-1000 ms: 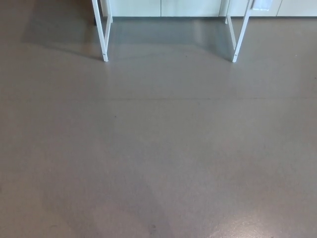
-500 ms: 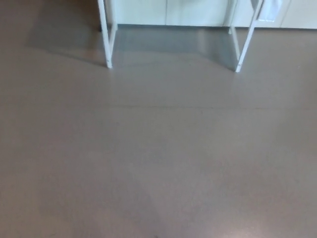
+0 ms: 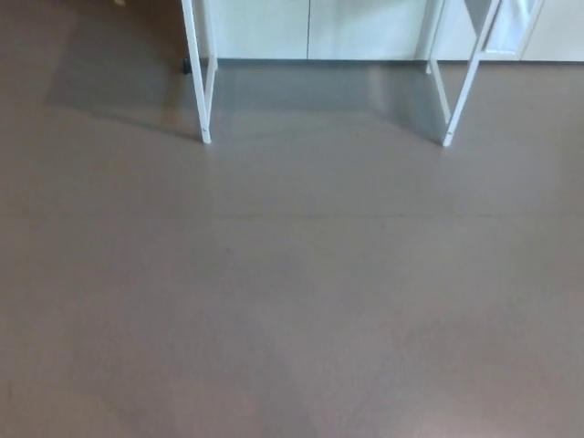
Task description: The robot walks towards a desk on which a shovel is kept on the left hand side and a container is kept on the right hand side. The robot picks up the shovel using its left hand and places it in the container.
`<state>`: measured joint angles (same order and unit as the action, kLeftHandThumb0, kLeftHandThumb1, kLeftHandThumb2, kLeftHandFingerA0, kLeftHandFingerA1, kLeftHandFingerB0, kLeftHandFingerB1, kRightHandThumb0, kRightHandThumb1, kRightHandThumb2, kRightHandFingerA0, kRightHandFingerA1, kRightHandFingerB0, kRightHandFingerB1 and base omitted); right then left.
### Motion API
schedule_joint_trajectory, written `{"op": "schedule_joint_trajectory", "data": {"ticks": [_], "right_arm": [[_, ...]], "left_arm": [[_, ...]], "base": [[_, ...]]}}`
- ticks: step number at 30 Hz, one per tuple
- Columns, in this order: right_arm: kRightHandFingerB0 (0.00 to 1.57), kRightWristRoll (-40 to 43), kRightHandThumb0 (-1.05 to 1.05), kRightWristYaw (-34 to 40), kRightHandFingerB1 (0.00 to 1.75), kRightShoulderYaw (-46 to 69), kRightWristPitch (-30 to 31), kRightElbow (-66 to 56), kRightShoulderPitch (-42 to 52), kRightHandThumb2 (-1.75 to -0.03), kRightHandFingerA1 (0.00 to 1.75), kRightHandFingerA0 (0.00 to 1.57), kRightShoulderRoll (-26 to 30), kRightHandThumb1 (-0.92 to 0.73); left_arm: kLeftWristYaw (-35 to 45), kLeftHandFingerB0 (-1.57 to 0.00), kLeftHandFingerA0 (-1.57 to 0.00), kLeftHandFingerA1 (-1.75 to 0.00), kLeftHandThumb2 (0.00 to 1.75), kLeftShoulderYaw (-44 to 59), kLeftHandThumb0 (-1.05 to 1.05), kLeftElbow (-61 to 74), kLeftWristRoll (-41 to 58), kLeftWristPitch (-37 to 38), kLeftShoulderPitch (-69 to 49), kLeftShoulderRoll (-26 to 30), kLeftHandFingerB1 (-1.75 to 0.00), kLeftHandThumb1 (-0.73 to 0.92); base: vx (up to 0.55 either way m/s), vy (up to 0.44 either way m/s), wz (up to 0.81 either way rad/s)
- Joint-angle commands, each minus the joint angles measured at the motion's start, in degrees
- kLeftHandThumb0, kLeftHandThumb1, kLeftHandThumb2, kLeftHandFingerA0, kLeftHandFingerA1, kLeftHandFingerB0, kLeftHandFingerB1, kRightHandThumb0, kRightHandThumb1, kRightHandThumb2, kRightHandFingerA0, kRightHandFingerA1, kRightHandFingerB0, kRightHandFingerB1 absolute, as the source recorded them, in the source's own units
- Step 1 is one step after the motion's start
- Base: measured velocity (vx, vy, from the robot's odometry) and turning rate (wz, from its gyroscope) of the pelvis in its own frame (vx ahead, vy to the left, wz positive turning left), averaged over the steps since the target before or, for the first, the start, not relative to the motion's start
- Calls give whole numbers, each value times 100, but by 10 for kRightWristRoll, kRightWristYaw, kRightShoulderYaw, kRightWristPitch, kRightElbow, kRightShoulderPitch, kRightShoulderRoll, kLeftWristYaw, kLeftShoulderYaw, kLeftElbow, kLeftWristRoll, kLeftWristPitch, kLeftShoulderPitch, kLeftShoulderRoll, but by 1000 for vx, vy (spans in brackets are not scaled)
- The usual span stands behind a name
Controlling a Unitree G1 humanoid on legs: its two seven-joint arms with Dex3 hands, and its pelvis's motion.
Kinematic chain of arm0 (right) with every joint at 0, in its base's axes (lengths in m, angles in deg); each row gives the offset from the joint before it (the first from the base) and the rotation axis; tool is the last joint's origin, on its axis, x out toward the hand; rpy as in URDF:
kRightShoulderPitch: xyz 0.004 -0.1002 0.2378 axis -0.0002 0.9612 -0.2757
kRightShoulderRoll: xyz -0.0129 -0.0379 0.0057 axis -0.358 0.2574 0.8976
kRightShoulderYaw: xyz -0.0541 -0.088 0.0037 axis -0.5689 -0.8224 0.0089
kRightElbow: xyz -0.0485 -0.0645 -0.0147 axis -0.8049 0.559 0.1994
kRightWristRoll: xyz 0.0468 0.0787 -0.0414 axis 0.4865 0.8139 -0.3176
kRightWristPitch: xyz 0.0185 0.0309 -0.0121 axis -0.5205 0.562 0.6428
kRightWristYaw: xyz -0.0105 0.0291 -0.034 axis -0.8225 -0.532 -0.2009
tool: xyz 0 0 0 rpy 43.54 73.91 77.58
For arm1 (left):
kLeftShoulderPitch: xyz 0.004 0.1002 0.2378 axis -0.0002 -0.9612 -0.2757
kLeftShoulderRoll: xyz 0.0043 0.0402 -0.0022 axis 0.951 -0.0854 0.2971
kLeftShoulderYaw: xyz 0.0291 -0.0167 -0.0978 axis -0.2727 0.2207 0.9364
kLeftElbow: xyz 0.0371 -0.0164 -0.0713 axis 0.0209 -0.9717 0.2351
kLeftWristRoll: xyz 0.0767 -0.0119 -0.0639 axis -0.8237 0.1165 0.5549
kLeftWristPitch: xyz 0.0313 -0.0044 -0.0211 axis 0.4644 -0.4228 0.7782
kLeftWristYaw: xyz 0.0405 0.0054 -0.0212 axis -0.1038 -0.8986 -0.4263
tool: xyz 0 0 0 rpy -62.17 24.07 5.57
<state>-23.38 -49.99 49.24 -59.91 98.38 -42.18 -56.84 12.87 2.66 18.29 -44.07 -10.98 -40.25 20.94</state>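
Note:
Neither the shovel nor the container shows in the head view. Only the desk's white legs are visible at the top: the left front leg (image 3: 195, 73) and the right front leg (image 3: 464, 87), with thinner rear legs behind them. The desk top is cut off by the picture's upper edge. No part of my arms or hands appears.
Grey-brown floor (image 3: 292, 292) fills most of the view. A white wall or cabinet base (image 3: 310, 27) runs behind the desk legs. The desk's shadow (image 3: 119, 82) lies on the floor at the upper left.
The whole picture has shifted: the desk legs sit lower and slightly further right in the frame than a second ago, so the camera has moved closer to the desk.

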Motion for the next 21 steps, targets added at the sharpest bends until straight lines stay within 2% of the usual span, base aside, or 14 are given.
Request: {"op": "schedule_joint_trajectory", "data": {"ticks": [1, 3, 4, 5, 6, 7, 13, 14, 15, 17, 18, 19, 21], "right_arm": [[49, -10, -23, 6, 49, -1, -26, -1, 0, -54, 59, 73, 11, -49], [50, -12, -24, 8, 49, -3, -24, -3, 2, -54, 59, 73, 12, -49], [49, -11, -31, 10, 55, -4, -21, -8, 4, -65, 64, 70, 12, -44], [49, -11, -31, 10, 55, -4, -20, -10, 5, -65, 64, 70, 12, -44], [50, -10, -22, 10, 49, -4, -17, -10, 5, -54, 59, 73, 11, -50], [48, -13, -31, 9, 55, -5, -29, 2, 1, -65, 65, 71, 13, -44], [49, -8, -31, 4, 55, -3, -34, 14, -4, -65, 65, 71, 15, -44], [51, -14, -24, 8, 49, -6, -35, 6, 1, -54, 60, 74, 16, -50], [49, -18, -32, 12, 55, -8, -34, 1, 4, -66, 65, 72, 16, -44], [49, -17, -30, 13, 54, -7, -34, 10, -1, -65, 64, 72, 15, -44], [52, -17, -22, 12, 49, -7, -35, 9, 0, -54, 60, 77, 16, -50], [50, -20, -30, 12, 55, -8, -39, 8, 2, -65, 64, 74, 18, -44], [50, -24, -32, 13, 55, -10, -45, 13, -2, -65, 65, 74, 21, -43]], "left_arm": [[3, -16, -29, -60, 91, -4, -14, 8, -4, 28, -3, 3, -52, 41], [-1, -18, -30, -60, 91, -4, -14, 9, -3, 23, -5, 3, -52, 40], [-2, -18, -30, -60, 91, -4, -14, 7, -4, 24, -4, 3, -52, 40], [-3, -18, -30, -60, 91, -4, -14, 6, -5, 24, -4, 3, -52, 40], [0, -18, -31, -61, 90, -1, -15, -3, -1, 27, 0, 3, -53, 39], [0, -29, -38, -51, 58, -4, -18, -4, -6, 35, -1, 5, -36, 60], [-2, -29, -39, -52, 60, -4, -16, -3, -5, 31, 1, 2, -38, 59], [-4, -29, -39, -52, 61, -6, -15, 0, -6, 30, -1, 1, -38, 59], [-4, -28, -38, -53, 61, -6, -15, 1, -6, 32, -4, 0, -38, 61], [-7, -29, -40, -52, 59, -5, -17, -6, -8, 36, -1, 0, -37, 60], [-7, -28, -39, -52, 59, -5, -17, -4, -7, 36, -3, -2, -37, 59], [-8, -29, -39, -52, 58, -4, -18, 1, -4, 34, -6, -5, -37, 58], [-12, -29, -39, -53, 59, -4, -18, 4, -4, 29, -4, -8, -37, 57]], "base": [[255, -422, 6], [250, -387, 12], [162, -139, -4], [143, -98, 1], [170, -89, -4], [170, -61, -4], [130, 37, -10], [234, 132, -8], [258, 175, -5], [348, 331, 9], [321, 297, -15], [205, 156, 12], [195, 99, 3]]}}
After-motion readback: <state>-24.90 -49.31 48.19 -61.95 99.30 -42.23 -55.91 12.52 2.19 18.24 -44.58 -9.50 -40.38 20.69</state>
